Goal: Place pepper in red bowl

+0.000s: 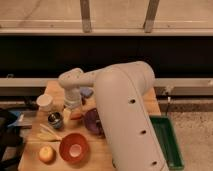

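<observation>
Over the table (54, 90) my white arm (125, 115) fills the right side and reaches to the back left. A green tray (168, 142) sits past the right edge. The red bowl (74, 148) stands at the front, the purple bowl (92, 123) behind it, partly under my arm. My gripper (72, 106) hangs left of the purple bowl; I cannot tell whether it holds anything. The pepper (76, 116) shows just beneath it, outside the red bowl.

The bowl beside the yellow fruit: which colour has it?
The bowl is orange-red, camera view; the gripper hangs behind it, by the pepper.
</observation>
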Motion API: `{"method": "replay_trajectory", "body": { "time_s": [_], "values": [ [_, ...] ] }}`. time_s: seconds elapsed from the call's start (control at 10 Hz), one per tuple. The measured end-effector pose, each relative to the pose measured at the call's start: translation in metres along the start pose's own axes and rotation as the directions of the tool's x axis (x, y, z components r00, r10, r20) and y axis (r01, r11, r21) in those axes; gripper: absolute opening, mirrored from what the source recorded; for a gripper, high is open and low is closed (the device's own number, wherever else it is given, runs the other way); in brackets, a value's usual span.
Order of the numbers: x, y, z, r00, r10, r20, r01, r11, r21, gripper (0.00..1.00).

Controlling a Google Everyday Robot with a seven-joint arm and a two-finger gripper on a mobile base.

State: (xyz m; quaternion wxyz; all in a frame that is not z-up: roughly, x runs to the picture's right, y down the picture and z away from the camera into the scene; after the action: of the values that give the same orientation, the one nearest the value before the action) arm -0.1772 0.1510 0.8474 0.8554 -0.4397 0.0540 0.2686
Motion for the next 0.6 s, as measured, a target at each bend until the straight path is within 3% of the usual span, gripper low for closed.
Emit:
{"method": "replay_trajectory", "body": {
  "time_s": [0.4, 0.6],
  "values": [
    [0.007, 0.0, 0.015, 1.0, 0.031, 0.005, -0.03, 0.999, -0.021, 0.77],
    [0.008, 0.002, 0.016, 0.999, 0.053, 0.003, -0.053, 0.999, -0.011, 0.62]
  ]
}}
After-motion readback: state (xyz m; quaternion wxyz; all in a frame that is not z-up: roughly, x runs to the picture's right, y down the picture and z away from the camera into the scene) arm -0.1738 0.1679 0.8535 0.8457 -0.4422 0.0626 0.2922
